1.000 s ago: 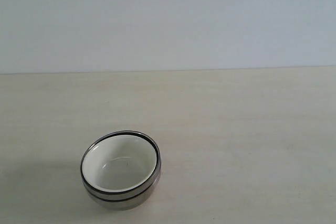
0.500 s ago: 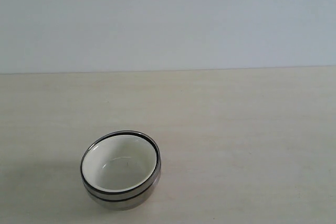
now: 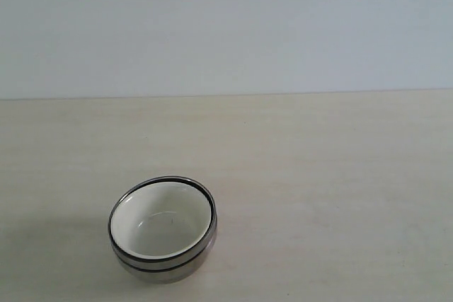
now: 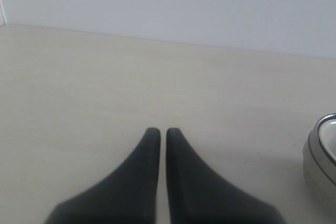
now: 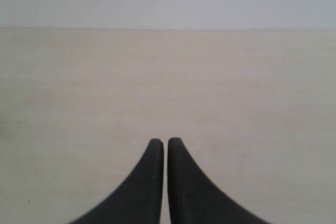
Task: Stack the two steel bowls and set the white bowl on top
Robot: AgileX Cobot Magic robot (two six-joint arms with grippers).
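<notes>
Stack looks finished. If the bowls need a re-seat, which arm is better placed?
Left, probably. The steel bowls with the white bowl inside sit left in the exterior view, and their rim shows beside the left gripper; the right gripper faces only table. Both are shut.

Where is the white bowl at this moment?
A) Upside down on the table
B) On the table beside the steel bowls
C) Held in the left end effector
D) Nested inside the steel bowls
D: the white bowl sits upright inside the steel bowls, whose rims ring it, while the left end effector and the right end effector are shut and hold nothing.
</notes>
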